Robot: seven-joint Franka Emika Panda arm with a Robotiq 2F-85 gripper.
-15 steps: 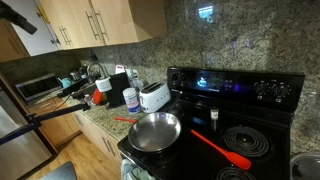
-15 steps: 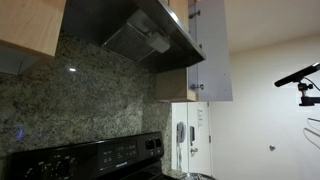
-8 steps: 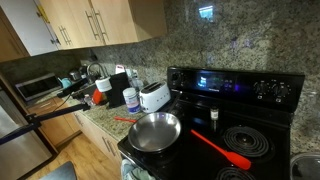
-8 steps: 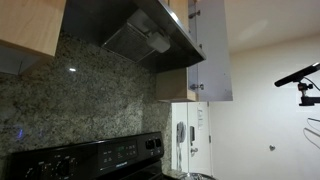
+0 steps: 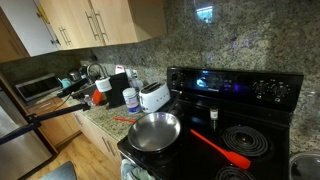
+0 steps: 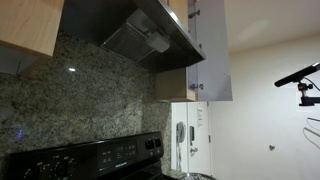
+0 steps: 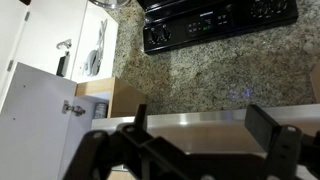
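In the wrist view my gripper [image 7: 201,124] is open and empty, with its two dark fingers [image 7: 266,126] wide apart. Between them lies the stainless edge of the range hood [image 7: 190,122], with the granite backsplash [image 7: 200,75] and the black stove control panel [image 7: 215,22] beyond. The picture seems turned upside down. The gripper is high up near the hood and does not clearly show in either exterior view. A silver frying pan [image 5: 155,131] sits on the front burner of the stove [image 5: 250,140], and a red spatula [image 5: 221,150] lies beside it on the cooktop.
A white toaster [image 5: 153,96], a jar [image 5: 130,98] and other small items stand on the granite counter. Wood cabinets [image 5: 90,22] hang above. The range hood [image 6: 140,35] and a cabinet [image 6: 210,55] beside it show in an exterior view. An open white cabinet door [image 7: 40,120] is close by.
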